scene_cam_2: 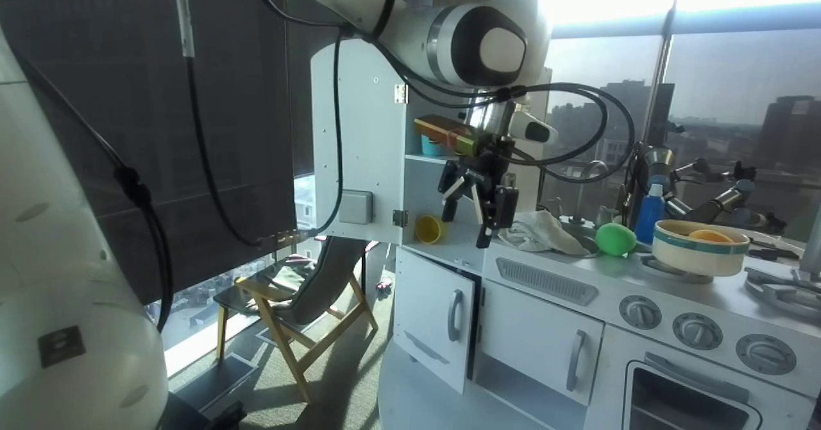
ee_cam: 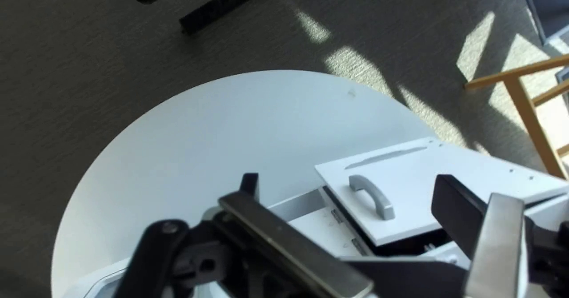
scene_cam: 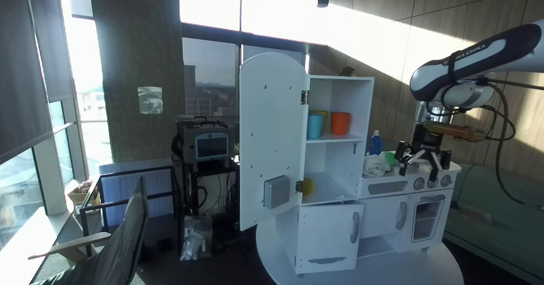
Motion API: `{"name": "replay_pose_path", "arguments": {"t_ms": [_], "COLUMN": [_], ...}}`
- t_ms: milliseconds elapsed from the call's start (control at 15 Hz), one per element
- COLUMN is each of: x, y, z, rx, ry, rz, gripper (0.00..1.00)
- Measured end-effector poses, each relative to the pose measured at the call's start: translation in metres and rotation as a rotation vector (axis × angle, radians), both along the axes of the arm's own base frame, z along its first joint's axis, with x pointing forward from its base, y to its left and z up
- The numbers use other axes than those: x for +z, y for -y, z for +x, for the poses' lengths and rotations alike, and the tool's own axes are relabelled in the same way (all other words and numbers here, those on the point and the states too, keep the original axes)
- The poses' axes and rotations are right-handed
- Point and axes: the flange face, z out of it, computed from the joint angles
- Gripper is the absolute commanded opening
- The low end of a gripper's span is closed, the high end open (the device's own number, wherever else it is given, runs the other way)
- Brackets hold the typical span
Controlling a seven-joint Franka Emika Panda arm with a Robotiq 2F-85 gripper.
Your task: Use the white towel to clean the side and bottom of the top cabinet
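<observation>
On the toy kitchen's counter lies the white towel (scene_cam: 375, 165), crumpled beside the tall unit; both exterior views show it, also as a loose white heap (scene_cam_2: 537, 230) behind my hand. My gripper (scene_cam: 417, 174) hangs fingers-down in front of the counter, apart from the towel. Its jaws (ee_cam: 346, 189) are spread wide with nothing between them in the wrist view, where the towel is out of view. The top cabinet (scene_cam: 352, 95) stands with its tall white door (scene_cam: 274, 119) swung wide; the arm and gripper (scene_cam_2: 467, 230) cover part of it in an exterior view.
Orange (scene_cam: 340, 123) and blue (scene_cam: 314, 126) cups stand on the upper shelf; a yellow cup (scene_cam_2: 429, 230) lies below. The lower cupboard door (ee_cam: 413, 178) is ajar. A green egg-shaped object (scene_cam_2: 616, 239), blue bottle (scene_cam_2: 649, 218) and bowl (scene_cam_2: 699, 253) share the counter. Cables loop round the arm.
</observation>
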Motion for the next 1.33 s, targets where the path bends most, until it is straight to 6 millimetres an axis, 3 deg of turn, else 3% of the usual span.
{"name": "replay_pose_path", "arguments": {"t_ms": [200, 400, 667, 867, 1067, 1333], "x": [0.012, 0.018, 0.006, -0.007, -0.014, -0.014], "y": [0.037, 0.059, 0.081, 0.100, 0.110, 0.104], "z": [0.018, 0.053, 0.101, 0.124, 0.142, 0.165], "rx": [-0.153, -0.304, -0.457, -0.544, -0.595, -0.622], "ry": [0.069, 0.130, 0.171, 0.181, 0.202, 0.224], "rz": [0.022, 0.031, -0.006, -0.036, -0.059, -0.065], "gripper": [1.00, 1.00, 1.00, 1.00, 1.00, 1.00]}}
